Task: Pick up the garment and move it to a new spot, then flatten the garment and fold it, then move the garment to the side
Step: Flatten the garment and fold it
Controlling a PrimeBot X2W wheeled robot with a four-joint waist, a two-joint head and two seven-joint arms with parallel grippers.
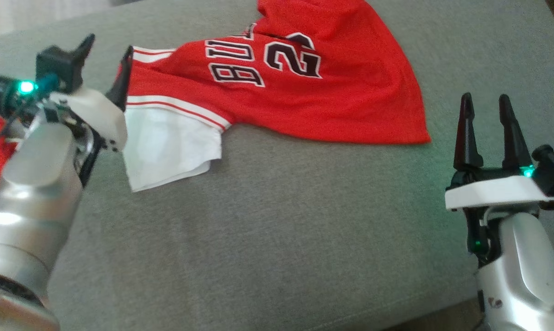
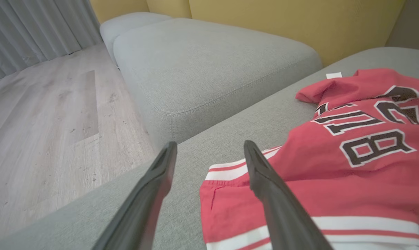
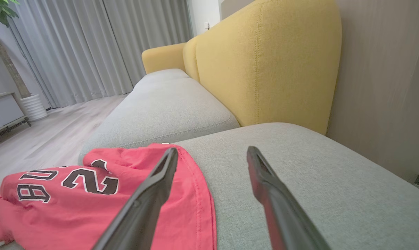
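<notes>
On the grey sofa cushion (image 1: 277,220) the red jersey (image 1: 332,92) lies rumpled, lettering up, with a white part showing at its end on the robot's left. The left gripper (image 1: 106,64) stands spread wide at the striped sleeve edge, clasping nothing. The right gripper (image 1: 488,133), likewise spread and empty, sits near the hem but apart from it.

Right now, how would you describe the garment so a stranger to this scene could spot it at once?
Start at the grey sofa seat before the yellow backrest. On it lies the jersey, rumpled. Against the plain grey it stands out: bright red, black white-edged lettering and a 2, striped trim, a white panel at one end.
</notes>
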